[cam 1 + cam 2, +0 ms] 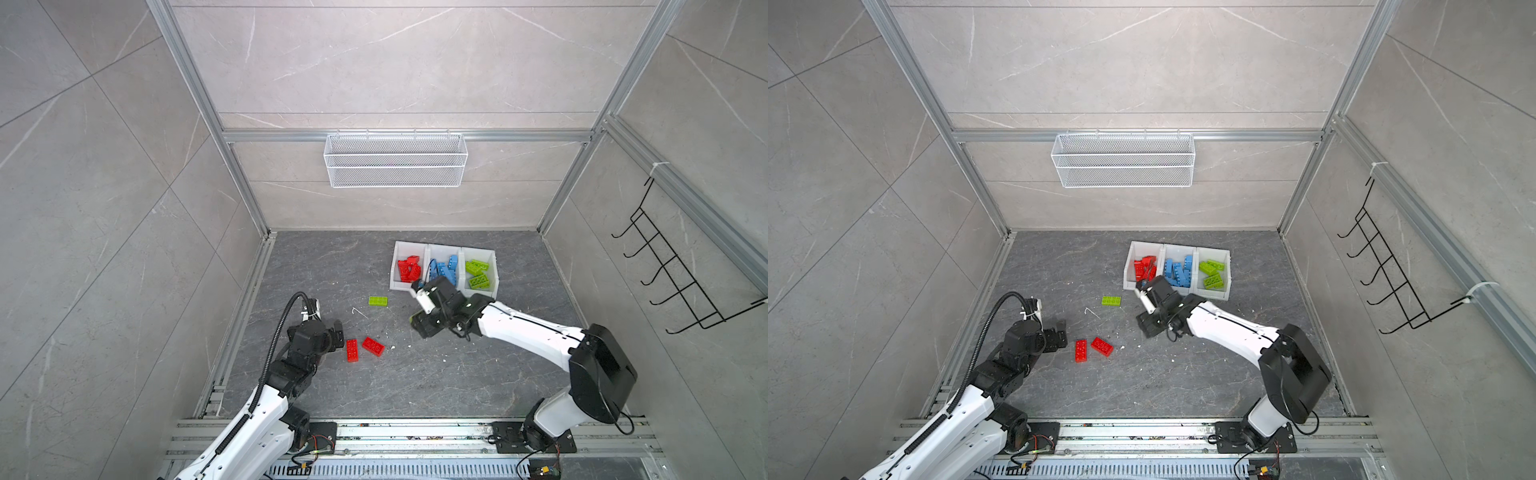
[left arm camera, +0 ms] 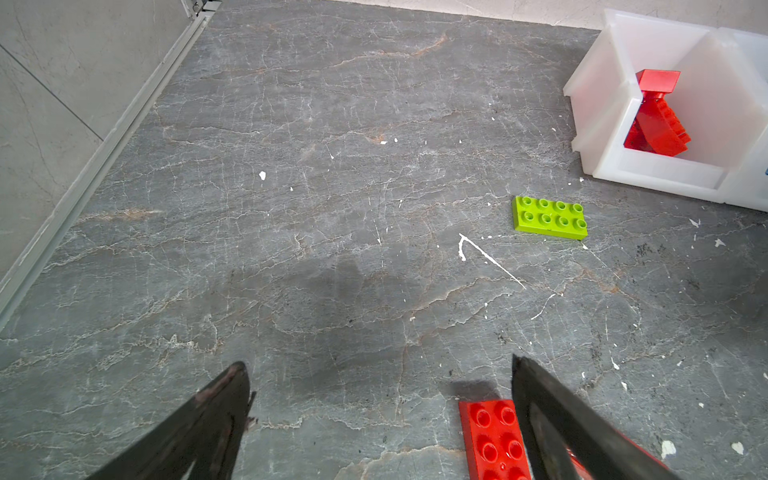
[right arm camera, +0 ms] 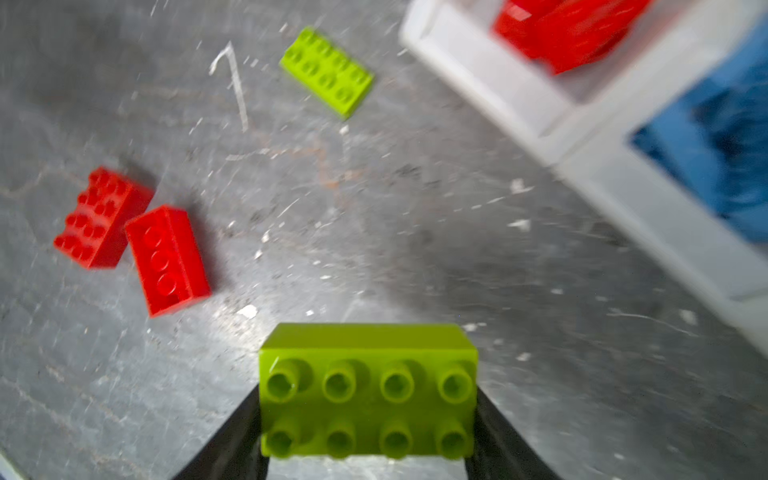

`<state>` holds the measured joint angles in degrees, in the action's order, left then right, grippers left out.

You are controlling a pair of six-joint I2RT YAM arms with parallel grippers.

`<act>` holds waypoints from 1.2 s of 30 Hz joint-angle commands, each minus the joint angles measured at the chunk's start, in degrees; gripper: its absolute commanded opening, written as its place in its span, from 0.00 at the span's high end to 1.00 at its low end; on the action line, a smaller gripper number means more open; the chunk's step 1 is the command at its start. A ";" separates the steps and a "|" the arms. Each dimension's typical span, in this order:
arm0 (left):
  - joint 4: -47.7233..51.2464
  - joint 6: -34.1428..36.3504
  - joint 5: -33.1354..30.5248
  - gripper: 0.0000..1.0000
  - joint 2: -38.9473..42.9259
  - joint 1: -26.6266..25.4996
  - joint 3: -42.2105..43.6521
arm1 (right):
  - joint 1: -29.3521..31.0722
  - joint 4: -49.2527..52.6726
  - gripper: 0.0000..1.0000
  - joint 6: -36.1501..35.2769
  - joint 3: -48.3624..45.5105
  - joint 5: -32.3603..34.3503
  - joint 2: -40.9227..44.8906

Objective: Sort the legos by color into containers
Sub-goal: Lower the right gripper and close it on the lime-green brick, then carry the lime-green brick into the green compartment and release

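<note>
Legos (image 1: 409, 270) mostly fill the bins (image 1: 442, 248); two red bricks (image 1: 372, 346) and a loose green brick (image 1: 378, 301) lie on the table (image 1: 324, 270). The right claw (image 3: 368, 432) is clamped on a second green brick (image 3: 368, 345), likely bound next for the green bin (image 1: 478, 252); the left claw (image 2: 380, 361) stands apart

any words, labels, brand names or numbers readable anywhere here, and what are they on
No readable text in any view.
Studs of the green brick in the right gripper: any embossing is too blurred to read.
Studs of the loose green brick: nothing legible.
On the floor, the white mark: a scratch, not a character.
</note>
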<state>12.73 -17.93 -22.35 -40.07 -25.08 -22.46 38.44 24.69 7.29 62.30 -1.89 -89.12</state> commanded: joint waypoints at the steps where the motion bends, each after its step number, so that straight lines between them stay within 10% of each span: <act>1: -1.97 1.23 0.00 0.01 0.26 0.21 -1.10 | -8.06 5.44 0.45 0.57 2.46 -2.05 1.20; 12: -2.14 1.37 0.49 0.01 -0.27 0.30 -1.19 | -30.22 2.69 0.48 4.02 14.02 -7.49 -9.39; 24: -1.93 1.11 -0.09 0.01 0.06 0.31 -1.10 | -36.07 2.65 0.46 4.60 21.57 -8.67 -18.05; 36: -2.35 2.00 1.68 0.01 -1.75 0.30 -1.80 | -36.41 4.02 0.17 4.23 25.83 -10.92 -19.46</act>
<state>12.34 -17.58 -21.82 -41.47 -25.08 -22.48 1.85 27.44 11.14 85.60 -11.84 -108.44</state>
